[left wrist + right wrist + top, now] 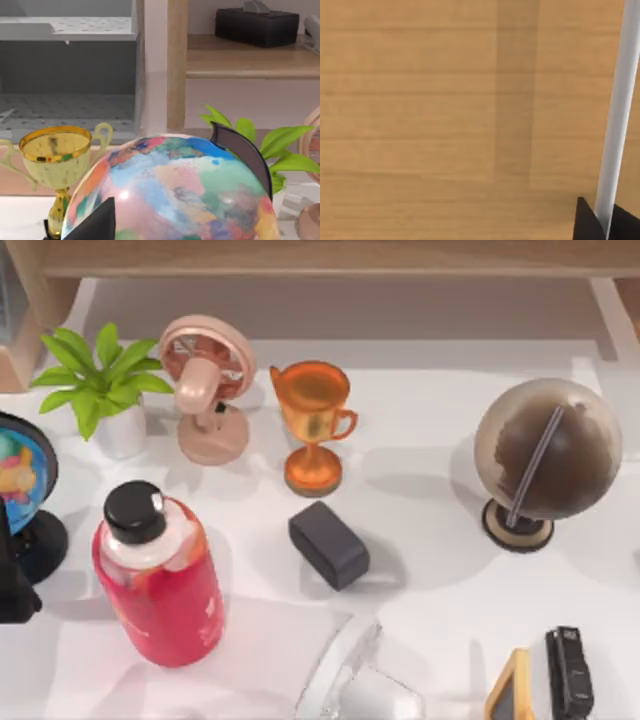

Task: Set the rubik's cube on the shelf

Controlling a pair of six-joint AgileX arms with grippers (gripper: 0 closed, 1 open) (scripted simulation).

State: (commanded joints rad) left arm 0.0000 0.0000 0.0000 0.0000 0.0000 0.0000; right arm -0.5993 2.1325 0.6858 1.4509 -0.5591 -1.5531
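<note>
White tabletop (430, 540) crowds up under the shelf (330, 255), with a plant (100, 380), a fan (205, 380), an orange trophy (312, 420), a grey block (328, 543), a brown globe (545, 450) and a red bottle (160, 575).

Our right gripper (607, 225) hangs close over pale wood, beside a white bar (617, 110). Our left gripper (97, 225) sits parked by the coloured globe (170, 190).

We cannot tell whether either is clenched or released, nor where the cube lies.

If the cube is in the right gripper, we judge that a push against the board or bar could knock it askew. Letting go near the edge could send it onto the trophy or fan.

The shelf is light-brown with straight grain.
</note>
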